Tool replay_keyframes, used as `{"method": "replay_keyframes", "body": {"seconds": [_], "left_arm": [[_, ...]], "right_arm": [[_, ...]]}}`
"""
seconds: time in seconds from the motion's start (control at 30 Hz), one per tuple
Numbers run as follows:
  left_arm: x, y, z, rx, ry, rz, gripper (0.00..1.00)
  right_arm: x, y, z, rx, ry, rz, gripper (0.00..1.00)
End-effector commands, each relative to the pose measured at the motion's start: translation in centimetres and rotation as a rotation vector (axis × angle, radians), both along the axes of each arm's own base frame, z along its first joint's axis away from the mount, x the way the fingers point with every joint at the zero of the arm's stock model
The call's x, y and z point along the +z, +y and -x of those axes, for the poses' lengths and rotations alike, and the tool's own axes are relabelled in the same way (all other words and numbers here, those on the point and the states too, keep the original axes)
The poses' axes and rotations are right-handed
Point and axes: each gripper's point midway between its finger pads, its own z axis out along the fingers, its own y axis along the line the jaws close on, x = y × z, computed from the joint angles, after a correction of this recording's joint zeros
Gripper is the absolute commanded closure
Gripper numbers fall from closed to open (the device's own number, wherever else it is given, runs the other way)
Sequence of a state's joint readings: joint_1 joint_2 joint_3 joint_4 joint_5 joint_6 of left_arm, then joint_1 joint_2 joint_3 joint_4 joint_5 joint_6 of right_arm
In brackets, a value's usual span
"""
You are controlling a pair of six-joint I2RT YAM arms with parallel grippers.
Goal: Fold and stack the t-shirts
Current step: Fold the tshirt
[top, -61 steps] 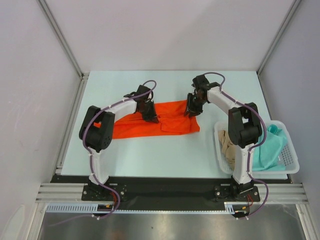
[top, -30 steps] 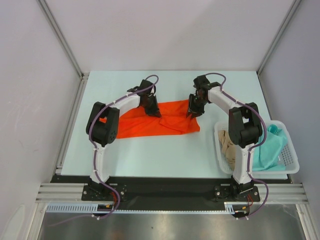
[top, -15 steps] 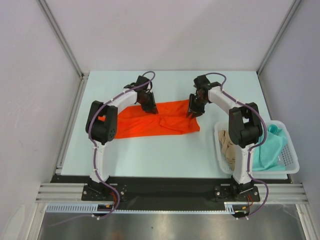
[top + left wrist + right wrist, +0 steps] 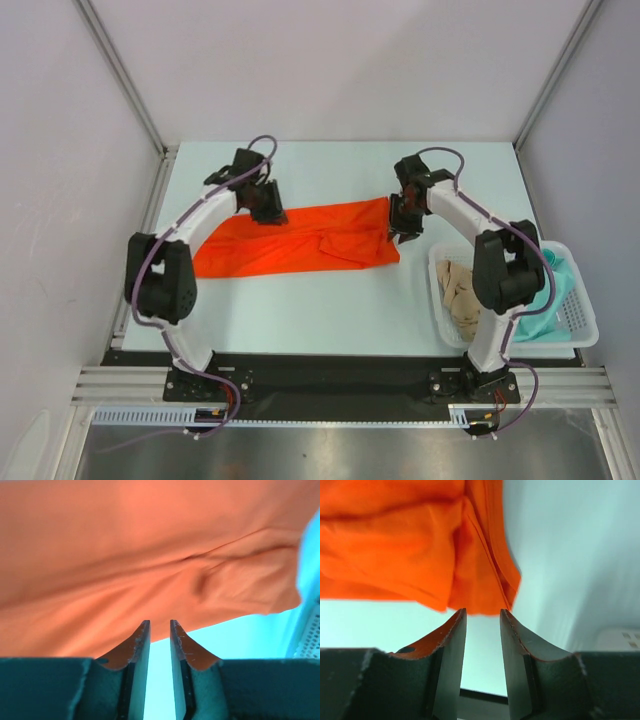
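On the worktop [image 4: 330, 310] the orange-red shirt [image 4: 300, 240] lies spread lengthwise; my left fingers [image 4: 141, 645] and right fingers [image 4: 454, 635] hang slightly apart, empty (the left near the middle, the right near the right end). Mid-fold, I judge: next needs clean edge pinches.

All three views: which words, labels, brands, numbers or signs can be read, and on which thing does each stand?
None can be read. The orange-red t-shirt is plain, the white basket shows no label, and the left gripper and the right gripper show no marking.
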State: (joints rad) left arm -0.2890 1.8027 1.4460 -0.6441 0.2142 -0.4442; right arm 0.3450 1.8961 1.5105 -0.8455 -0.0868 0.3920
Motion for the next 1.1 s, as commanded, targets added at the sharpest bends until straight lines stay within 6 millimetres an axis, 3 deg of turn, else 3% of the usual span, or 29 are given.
{"method": "replay_keyframes", "body": {"seconds": [0.0, 0.03, 0.37, 0.8, 1.07], "left_arm": [[-1.9, 4.8, 3.0, 0.117, 0.082, 0.011, 0.74], [-3.5, 5.8, 4.5, 0.140, 0.127, -0.001, 0.74], [-4.8, 14.5, 8.9, 0.439, 0.177, -0.016, 0.78], [-7.5, 20.6, 10.5, 0.661, 0.268, -0.005, 0.80], [-8.5, 22.6, 11.3, 0.731, 0.316, -0.051, 0.80]], "right_arm": [[1.7, -1.2, 1.4, 0.057, -0.065, 0.056, 0.62], [1.9, -1.0, 1.7, 0.069, -0.076, 0.053, 0.63], [-1.3, -1.4, 5.1, 0.184, -0.045, 0.149, 0.66], [-3.6, -1.2, 3.1, 0.201, -0.050, 0.200, 0.61], [-3.9, -0.4, 2.5, 0.223, -0.072, 0.220, 0.64]]}}
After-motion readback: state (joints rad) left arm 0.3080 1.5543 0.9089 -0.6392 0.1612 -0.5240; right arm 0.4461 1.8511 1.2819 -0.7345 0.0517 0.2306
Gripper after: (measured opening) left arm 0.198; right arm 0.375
